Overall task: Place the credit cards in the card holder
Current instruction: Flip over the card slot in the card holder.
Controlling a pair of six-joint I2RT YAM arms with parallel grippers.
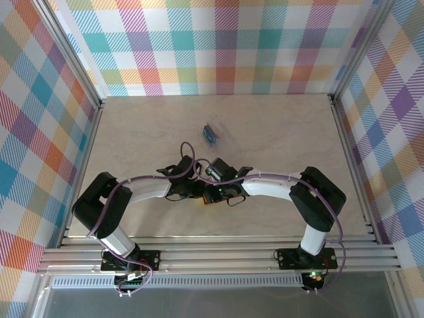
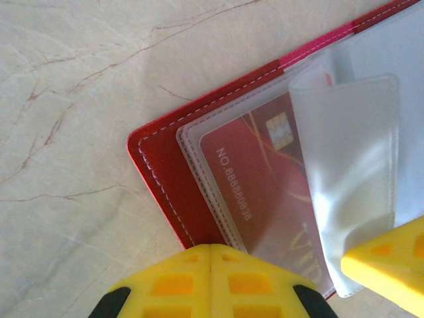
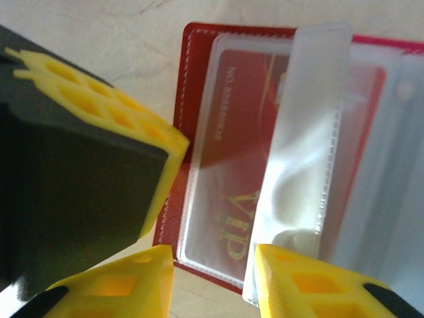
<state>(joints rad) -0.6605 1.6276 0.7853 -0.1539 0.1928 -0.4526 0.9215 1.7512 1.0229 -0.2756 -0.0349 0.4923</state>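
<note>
The red card holder (image 2: 165, 179) lies open on the table, its clear ribbed sleeves facing up. A red credit card (image 2: 258, 192) with a gold chip and "VIP" lettering sits inside one sleeve (image 3: 232, 159). My left gripper (image 2: 211, 250) is shut, its yellow fingertips resting on the holder's near edge. My right gripper (image 3: 213, 268) is open just above the holder's (image 3: 189, 79) edge, and its right finger (image 3: 298, 281) touches a loose clear sleeve flap (image 3: 305, 132) that stands up. In the top view both grippers meet over the holder (image 1: 206, 201).
A clear plastic case (image 1: 212, 132) holding blue cards lies farther back on the pale marbled table (image 1: 285, 139). Checked walls and aluminium rails enclose the table. The left gripper's black and yellow body (image 3: 79, 165) crowds the right wrist view.
</note>
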